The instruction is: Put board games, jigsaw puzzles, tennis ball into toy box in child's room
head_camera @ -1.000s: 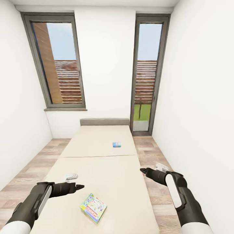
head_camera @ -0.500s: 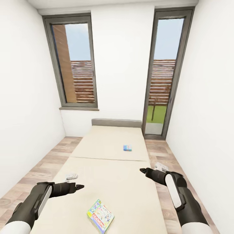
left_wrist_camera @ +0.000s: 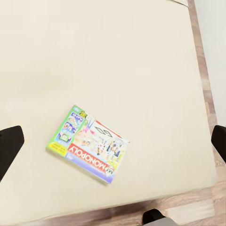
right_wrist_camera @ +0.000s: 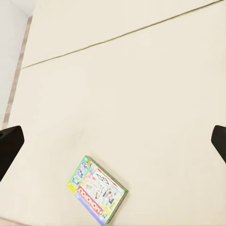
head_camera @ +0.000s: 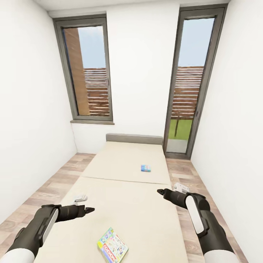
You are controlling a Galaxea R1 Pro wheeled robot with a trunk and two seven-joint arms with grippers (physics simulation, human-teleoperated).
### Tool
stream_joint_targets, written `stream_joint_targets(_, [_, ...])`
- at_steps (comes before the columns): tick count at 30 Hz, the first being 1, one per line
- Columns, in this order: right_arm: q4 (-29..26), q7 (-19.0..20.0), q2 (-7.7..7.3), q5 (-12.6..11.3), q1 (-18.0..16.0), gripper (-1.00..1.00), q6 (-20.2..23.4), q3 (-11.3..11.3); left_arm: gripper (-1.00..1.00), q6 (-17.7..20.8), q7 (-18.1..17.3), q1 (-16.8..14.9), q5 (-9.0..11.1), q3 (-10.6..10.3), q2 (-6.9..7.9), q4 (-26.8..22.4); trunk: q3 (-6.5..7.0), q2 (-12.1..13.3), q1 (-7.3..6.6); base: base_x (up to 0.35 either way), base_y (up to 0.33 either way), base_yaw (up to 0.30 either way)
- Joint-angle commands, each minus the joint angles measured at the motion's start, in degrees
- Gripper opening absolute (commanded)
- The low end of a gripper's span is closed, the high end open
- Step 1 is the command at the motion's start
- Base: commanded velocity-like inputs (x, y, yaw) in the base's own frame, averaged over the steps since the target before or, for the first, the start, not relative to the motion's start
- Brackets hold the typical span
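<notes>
**Approach to bed: view has swung left and advanced**

Monopoly game box (head_camera: pixel 112 249) now lies near, centred between both arms; blue game box (head_camera: pixel 146 168) rests far on the bed (head_camera: pixel 146 215). Left gripper (head_camera: pixel 90 209) and right gripper (head_camera: pixel 160 191) hover empty, fingers spread. Pickup can begin.

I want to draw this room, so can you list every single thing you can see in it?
Monopoly board game: one, green, red and white box, flat on the near section of the bed, between the two arms.
Small board game: one, blue, flat on the far section of the bed.
Bed: one, cream mattress in two sections, grey headboard at the far wall.
Windows: two, grey-framed, a shorter one and a tall one, in the far wall.
Floor: wood planks, both sides of the bed.
Walls: white.
Left tool: one, black, open, above the bed.
Right tool: one, black, open, above the bed.
</notes>
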Motion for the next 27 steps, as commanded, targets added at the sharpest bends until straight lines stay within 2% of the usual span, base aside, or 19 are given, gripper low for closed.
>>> stream_joint_targets(1, [0.0, 0.2, 0.06, 0.1, 0.0, 1.00, 0.3, -0.2, 1.00, 0.4, -0.2, 0.0, 0.0, 0.1, -0.02, 0.0, -0.02, 0.0, 0.03, 0.023, -0.018, -0.019])
stream_joint_targets(17, [0.0, 0.3, 0.06, 0.1, 0.0, 1.00, 0.3, -0.2, 1.00, 0.4, -0.2, 0.0, 0.0, 0.0, -0.02, 0.0, 0.51, 0.0, 0.03, 0.003, -0.002, -0.089])
stream_joint_targets(27, [0.1, 0.3, 0.06, 0.1, 0.0, 1.00, 0.3, -0.2, 1.00, 0.4, -0.2, 0.0, 0.0, 0.0, 0.06, 0.0, 1.16, 0.0, 0.03, 0.001, 0.004, -0.182])
